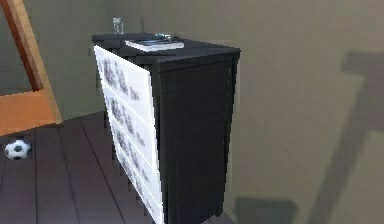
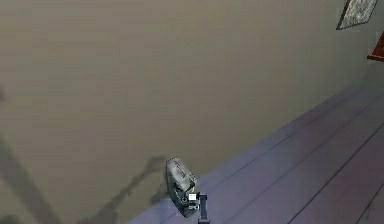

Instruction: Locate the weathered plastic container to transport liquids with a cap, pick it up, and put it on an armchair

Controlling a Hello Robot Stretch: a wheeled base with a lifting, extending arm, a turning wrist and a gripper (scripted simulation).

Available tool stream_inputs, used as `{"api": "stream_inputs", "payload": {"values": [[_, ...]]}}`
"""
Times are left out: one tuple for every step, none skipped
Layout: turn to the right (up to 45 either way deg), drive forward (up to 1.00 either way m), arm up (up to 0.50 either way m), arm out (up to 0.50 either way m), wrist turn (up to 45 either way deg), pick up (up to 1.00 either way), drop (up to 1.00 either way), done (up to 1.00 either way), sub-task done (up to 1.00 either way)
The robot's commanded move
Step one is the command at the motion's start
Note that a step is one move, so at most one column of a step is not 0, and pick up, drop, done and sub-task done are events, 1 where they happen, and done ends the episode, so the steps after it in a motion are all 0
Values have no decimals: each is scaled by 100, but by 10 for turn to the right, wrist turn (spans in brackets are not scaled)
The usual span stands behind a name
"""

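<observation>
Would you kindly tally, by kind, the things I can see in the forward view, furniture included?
Black dresser: 1
Clear glass-like vessel on the dresser top: 1
Flat book-like item on the dresser top: 1
Black-and-white ball on the floor: 1
Orange wooden frame: 1
Total: 5

Black dresser (image 1: 195, 120), white speckled drawer fronts (image 1: 125, 100), black-and-white ball (image 1: 17, 149), beige wall (image 2: 120, 80)
</observation>
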Motion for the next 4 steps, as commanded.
{"api": "stream_inputs", "payload": {"values": [[0,0,50,0,0,0,0,0,0],[0,0,18,0,0,0,0,0,0],[0,0,0,0,-450,0,0,0,0],[0,0,0,0,-450,0,0,0,0]]}}
